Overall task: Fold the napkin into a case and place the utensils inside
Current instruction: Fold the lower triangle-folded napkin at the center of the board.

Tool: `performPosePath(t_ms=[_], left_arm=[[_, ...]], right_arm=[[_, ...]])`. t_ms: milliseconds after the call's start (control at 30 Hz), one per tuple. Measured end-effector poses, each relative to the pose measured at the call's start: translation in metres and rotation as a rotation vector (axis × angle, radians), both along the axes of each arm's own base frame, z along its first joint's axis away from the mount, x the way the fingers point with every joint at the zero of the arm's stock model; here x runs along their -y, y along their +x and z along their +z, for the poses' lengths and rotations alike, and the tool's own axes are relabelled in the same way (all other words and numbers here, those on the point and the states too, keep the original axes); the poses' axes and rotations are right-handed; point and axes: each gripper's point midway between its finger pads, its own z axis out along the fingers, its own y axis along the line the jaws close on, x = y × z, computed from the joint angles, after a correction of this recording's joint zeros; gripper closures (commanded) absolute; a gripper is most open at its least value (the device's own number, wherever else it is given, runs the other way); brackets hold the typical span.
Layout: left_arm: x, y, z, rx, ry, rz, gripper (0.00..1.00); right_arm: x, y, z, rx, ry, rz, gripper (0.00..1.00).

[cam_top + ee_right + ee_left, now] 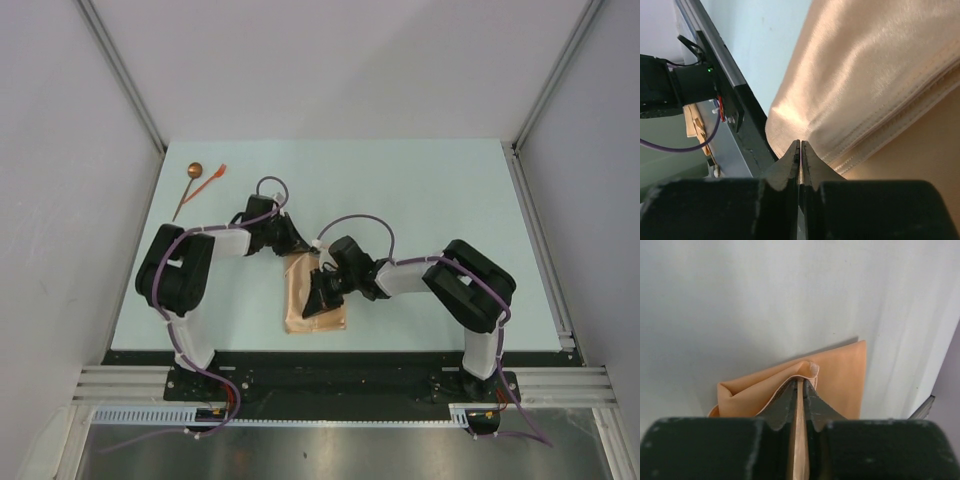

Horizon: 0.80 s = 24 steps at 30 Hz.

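Note:
The tan-orange napkin (298,302) lies folded into a compact layered rectangle at the table's near middle. My left gripper (297,250) is at its far end, shut on a raised fold of the cloth (840,375), with cloth showing between the jaws (800,381). My right gripper (322,296) is over the napkin's middle, shut on a lifted layered edge (865,75) at its tips (800,142). The dark-handled spoon (190,185) and the orange-red fork piece (212,181) lie together at the far left corner, away from both grippers.
The pale blue table (430,200) is bounded by grey walls on the left, right and back. A black rail (340,365) with the arm bases runs along the near edge and shows in the right wrist view (735,115) close to the napkin.

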Motion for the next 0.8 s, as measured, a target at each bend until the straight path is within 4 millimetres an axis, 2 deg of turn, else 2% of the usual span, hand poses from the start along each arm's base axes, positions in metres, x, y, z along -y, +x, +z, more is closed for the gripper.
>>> performPosePath(t_ms=[100,233,267,367,400,467,567,667,800], left_arm=[[-0.003,-0.001,0.005,0.002,0.038,0.001,0.65],[-0.004,-0.001,0.043,0.072,0.054,-0.008,0.63],[-0.005,-0.002,0.057,0.101,0.057,-0.01,0.64],[-0.008,-0.015,0.101,0.206,0.046,-0.02,0.76],[-0.01,-0.023,0.112,0.242,0.04,-0.024,0.84],[-0.015,-0.048,0.125,0.288,0.03,-0.035,0.9],[-0.023,-0.093,0.115,0.292,0.014,-0.057,0.95],[-0.027,-0.135,0.085,0.228,0.002,-0.084,0.98],[-0.031,-0.171,0.055,0.152,-0.016,-0.093,0.98]], right_arm=[[0.003,-0.005,-0.008,-0.016,-0.024,0.003,0.92],[0.003,-0.005,-0.007,-0.013,-0.027,0.004,0.9],[0.004,-0.005,-0.006,-0.013,-0.028,0.002,0.87],[0.006,-0.001,0.004,0.001,-0.023,-0.013,0.84],[0.008,0.002,0.011,0.012,-0.012,-0.021,0.83],[0.011,0.012,0.021,0.029,0.005,-0.043,0.75],[0.02,0.035,0.031,0.043,0.031,-0.093,0.7],[0.024,0.061,0.035,0.042,0.05,-0.137,0.69],[0.0,0.09,0.041,0.047,0.107,-0.129,0.73]])
